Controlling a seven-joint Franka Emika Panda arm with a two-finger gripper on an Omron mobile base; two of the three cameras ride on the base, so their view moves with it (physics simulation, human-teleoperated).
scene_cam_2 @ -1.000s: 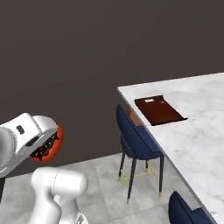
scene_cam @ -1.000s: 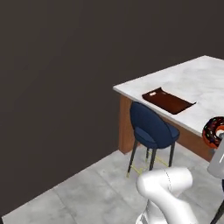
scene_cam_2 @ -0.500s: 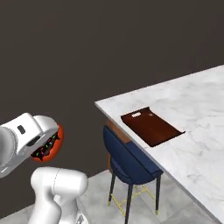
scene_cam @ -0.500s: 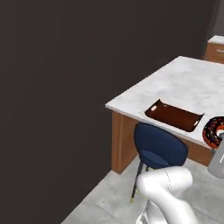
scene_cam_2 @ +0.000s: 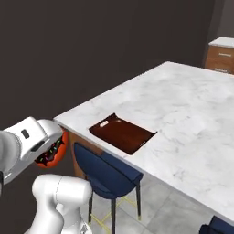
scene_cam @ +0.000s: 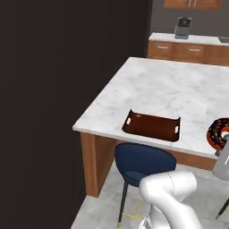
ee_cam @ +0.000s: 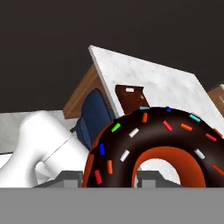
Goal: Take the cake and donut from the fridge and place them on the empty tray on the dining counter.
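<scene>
End effector (ee_cam: 111, 181): closed on the donut (ee_cam: 151, 151), which stands on edge between the fingers in the hand view, its dark chocolate glaze and coloured sprinkles facing the camera. The finger tips themselves are visible at the bottom of the hand view, on either side of the donut's lower edge. In the left base view the donut (scene_cam: 218, 133) sits at the 3 o'clock edge of the frame, level with the near edge of the table (scene_cam: 179, 89). In the right base view the donut (scene_cam_2: 52, 153) shows at 9 o'clock, partly hidden behind the white hand.

Tray (scene_cam: 152, 126): dark reddish-brown, raised rim, white handle cut-outs at both short ends, nothing on it. It lies flat on the marble table, just inside the near edge and close to the near corner. In the right base view the tray (scene_cam_2: 122, 134) is near frame centre; in the hand view the tray (ee_cam: 130, 98) appears at 12 o'clock from the donut.

Blue stool (scene_cam: 143, 163): stands on the floor directly below the tray, tucked against the table's wooden base.

Donut and tray: well apart, not in contact.
</scene>
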